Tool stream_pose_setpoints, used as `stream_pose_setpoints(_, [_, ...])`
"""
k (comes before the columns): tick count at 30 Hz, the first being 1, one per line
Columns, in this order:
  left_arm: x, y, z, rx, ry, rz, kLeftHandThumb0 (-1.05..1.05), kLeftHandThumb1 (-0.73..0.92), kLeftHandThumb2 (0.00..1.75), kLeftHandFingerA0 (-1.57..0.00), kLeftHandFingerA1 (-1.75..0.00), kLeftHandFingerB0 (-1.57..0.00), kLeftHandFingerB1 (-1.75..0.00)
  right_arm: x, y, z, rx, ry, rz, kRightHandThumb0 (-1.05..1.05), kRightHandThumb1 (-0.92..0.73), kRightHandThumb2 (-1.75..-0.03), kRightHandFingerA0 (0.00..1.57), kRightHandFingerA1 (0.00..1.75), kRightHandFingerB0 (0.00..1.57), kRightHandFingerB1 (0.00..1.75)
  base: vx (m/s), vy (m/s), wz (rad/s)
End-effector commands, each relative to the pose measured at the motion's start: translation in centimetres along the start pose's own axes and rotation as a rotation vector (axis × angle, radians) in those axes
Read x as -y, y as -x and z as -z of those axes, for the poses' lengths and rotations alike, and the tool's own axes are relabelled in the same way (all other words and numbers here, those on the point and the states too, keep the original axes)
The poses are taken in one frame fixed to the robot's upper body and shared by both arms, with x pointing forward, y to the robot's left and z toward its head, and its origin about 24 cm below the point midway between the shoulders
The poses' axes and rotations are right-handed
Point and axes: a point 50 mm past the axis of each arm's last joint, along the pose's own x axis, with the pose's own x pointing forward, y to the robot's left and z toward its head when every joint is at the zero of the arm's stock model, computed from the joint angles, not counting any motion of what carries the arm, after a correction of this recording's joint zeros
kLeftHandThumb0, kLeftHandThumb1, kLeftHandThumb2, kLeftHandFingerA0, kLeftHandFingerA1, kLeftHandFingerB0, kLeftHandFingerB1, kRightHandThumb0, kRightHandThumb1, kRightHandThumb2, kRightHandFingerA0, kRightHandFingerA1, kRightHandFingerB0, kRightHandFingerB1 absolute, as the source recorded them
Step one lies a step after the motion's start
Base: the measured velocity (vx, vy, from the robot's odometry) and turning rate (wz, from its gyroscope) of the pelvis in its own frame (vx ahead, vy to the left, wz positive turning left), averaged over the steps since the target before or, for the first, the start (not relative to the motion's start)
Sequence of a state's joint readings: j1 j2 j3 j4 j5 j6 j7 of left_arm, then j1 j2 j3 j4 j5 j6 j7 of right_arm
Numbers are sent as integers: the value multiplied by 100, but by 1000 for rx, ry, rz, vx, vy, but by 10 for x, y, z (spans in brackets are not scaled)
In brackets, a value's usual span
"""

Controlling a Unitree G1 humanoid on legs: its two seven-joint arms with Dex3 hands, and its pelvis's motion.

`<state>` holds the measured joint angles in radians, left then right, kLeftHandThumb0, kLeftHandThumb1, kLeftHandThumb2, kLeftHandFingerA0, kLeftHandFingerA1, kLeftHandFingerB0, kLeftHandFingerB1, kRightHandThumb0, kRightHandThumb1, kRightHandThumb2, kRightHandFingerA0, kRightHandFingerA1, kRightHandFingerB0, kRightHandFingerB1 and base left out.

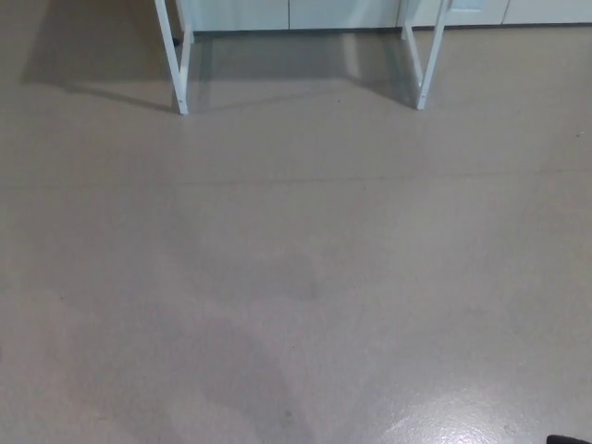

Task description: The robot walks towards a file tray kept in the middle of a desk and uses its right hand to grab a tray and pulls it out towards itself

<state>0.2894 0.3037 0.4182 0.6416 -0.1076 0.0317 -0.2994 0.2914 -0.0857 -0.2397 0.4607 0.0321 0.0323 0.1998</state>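
White desk legs [181, 65] ahead (far), grey floor [296, 277]

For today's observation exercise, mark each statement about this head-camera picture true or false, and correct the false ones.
1. Two white desk legs stand at the top of the picture. True.
2. A file tray is in plain sight on the desk. False: neither the desk top nor any tray is in view; only the legs and the floor show.
3. The robot's right hand is gripping a tray. False: neither hand can be made out; only a small dark sliver shows at the bottom right corner, and I cannot tell what it is.
4. A bare stretch of floor lies between the camera and the desk legs. True.
5. Pale panels run behind the legs. True.
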Motion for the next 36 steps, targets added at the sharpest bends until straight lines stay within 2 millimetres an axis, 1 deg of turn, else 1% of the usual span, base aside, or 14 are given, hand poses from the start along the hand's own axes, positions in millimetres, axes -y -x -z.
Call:
stream_pose_setpoints(1, [-8,5,-7,50,83,66,-5,38,83,-31,-56,-19,-50,5,6,-2,55,-86,-39,-29,-42,-65,69,62,48,55,0,0,0])
stream_pose_setpoints(3, [-9,7,-4,47,76,68,-5,38,83,-28,-54,-18,-49,5,7,2,47,-87,-39,-29,-43,-64,68,61,48,54,0,0,0])
stream_pose_setpoints(4, [-9,7,-4,52,72,77,-6,39,83,-27,-54,-17,-49,5,7,2,45,-87,-41,-22,-49,-54,70,55,51,49,0,0,0])
stream_pose_setpoints(5, [-10,8,-3,49,71,78,-6,39,83,-27,-54,-17,-49,5,8,3,42,-87,-42,-22,-49,-54,70,55,51,49,0,0,0])
stream_pose_setpoints(6, [-9,9,-3,52,71,83,-5,40,84,-27,-54,-17,-49,5,8,4,40,-90,-45,-30,-42,-64,67,61,48,54,0,0,0])
stream_pose_setpoints(7, [-10,9,-3,52,70,87,-6,41,84,-25,-53,-15,-49,5,8,4,39,-90,-46,-22,-51,-55,70,55,50,48,0,0,0])
stream_pose_setpoints(12, [-11,9,-3,51,63,89,-7,39,83,-27,-54,-16,-49,5,10,5,39,-75,-45,-22,-50,-55,70,54,50,46,0,0,0])
stream_pose_setpoints(13, [-11,8,-2,46,51,90,-7,39,83,-25,-54,-16,-49,4,10,5,36,-72,-43,-22,-50,-54,68,54,49,47,0,0,0])
stream_pose_setpoints(15, [-11,8,-3,49,46,95,-7,40,84,-24,-53,-16,-49,4,10,5,35,-72,-43,-22,-50,-54,69,54,49,47,0,0,0])
stream_pose_setpoints(18, [-12,9,-3,50,40,92,-8,38,83,-27,-54,-18,-49,4,11,5,35,-70,-49,-23,-51,-55,66,53,49,47,0,0,0])
stream_pose_setpoints(29, [-12,8,-3,47,44,90,-8,38,83,-29,-55,-17,-49,3,10,5,31,-61,-56,-23,-51,-55,65,52,50,47,0,0,0])
stream_pose_setpoints(31, [-12,8,-2,47,47,91,-8,38,83,-30,-55,-18,-49,3,10,5,27,-60,-53,-23,-51,-54,61,51,49,46,180,-12,-25])
stream_pose_setpoints(34, [-12,8,-4,49,30,91,-9,38,82,-29,-55,-18,-49,2,9,4,36,-55,-56,-23,-51,-55,66,53,51,48,-38,-11,14])
stream_pose_setpoints(36, [-12,7,-5,49,41,88,-8,38,83,-30,-55,-18,-49,1,9,3,37,-60,-54,-21,-51,-55,66,53,51,48,-101,27,8])
